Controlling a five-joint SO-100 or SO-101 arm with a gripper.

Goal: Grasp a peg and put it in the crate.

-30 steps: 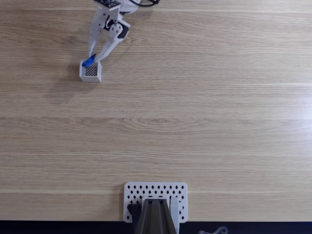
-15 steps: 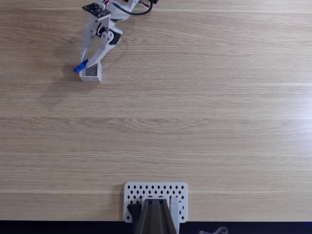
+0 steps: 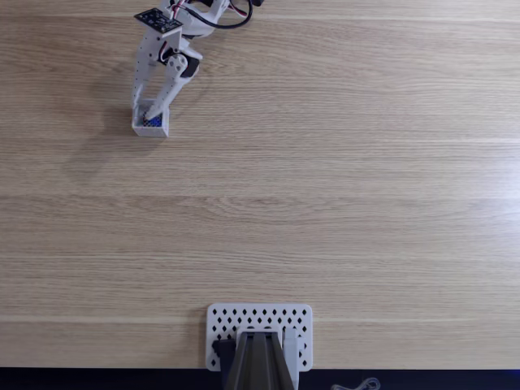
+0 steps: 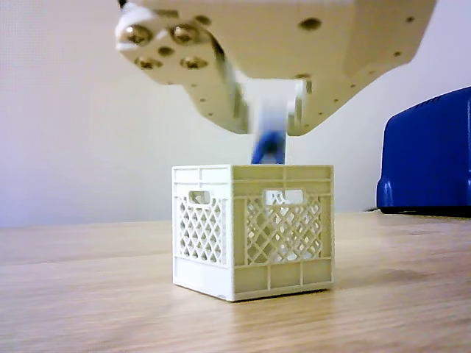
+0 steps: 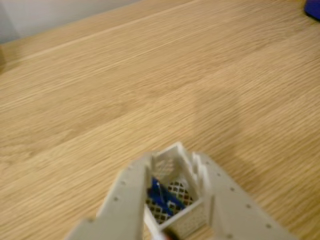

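One peg [image 5: 161, 196] inside unlabelled crate [image 4: 254, 229]

Light oak-grain wooden table [image 3: 341, 203] under even lighting, backed by a plain pale wall [image 4: 73, 132], with a blue object [image 4: 430, 154] resting at the table's far right edge.

In the fixed view, the crate [image 3: 151, 123] sat on the table [image 3: 325, 187] at the far left. The gripper [image 3: 149, 110] hung right over it, with its arm coming from the far edge. The peg [image 3: 152, 121] lay inside the crate. A plate with holes [image 3: 259, 322] lay at the near edge, well apart from the crate. In the other view, the peg [image 4: 269, 148] stuck up above the crate's [image 4: 254, 228] rim, just under the gripper [image 4: 267, 114].
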